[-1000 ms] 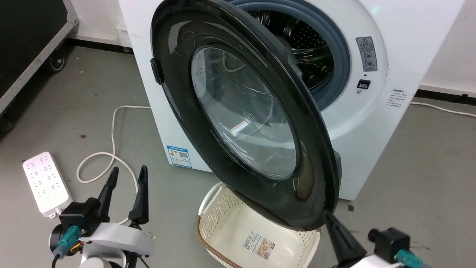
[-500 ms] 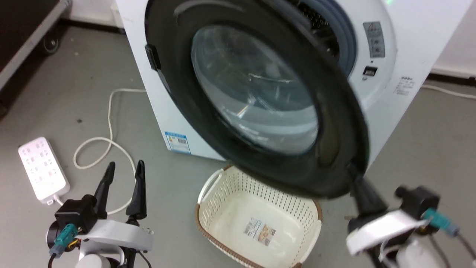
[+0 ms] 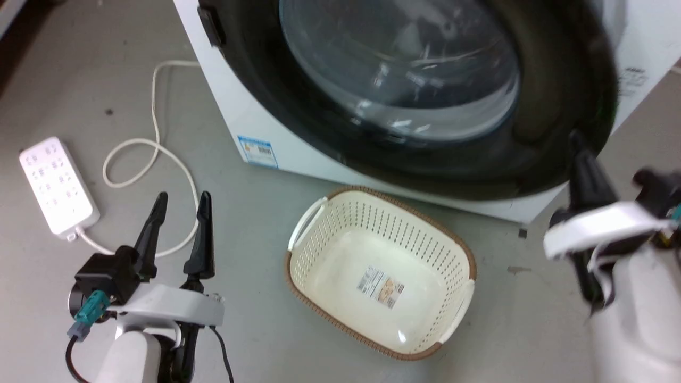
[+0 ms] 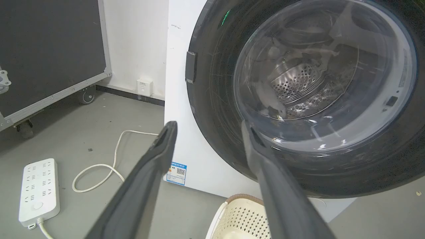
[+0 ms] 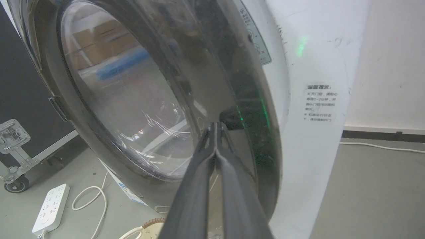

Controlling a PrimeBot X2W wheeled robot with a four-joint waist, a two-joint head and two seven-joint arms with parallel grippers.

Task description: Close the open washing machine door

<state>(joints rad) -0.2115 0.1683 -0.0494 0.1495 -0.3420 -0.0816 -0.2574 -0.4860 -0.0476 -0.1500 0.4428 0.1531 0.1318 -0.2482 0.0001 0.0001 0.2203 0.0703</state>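
Since a second ago the washing machine door (image 3: 404, 80) has swung from well open to nearly flat against the front of the washing machine (image 3: 250, 127), and I see the drum through its glass. My right tool (image 5: 215, 127) is clenched on nothing, its tips against the door's black frame near the right edge. My left tool (image 3: 183, 197) hangs released over the floor, between the power strip (image 3: 56, 183) and the cream laundry basket (image 3: 340, 234).

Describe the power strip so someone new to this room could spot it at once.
Find the big white washing machine. A white cable loops across the floor left of it. At the cable's end lies the power strip: flat, white, socket-dotted, unlike the cream perforated basket.
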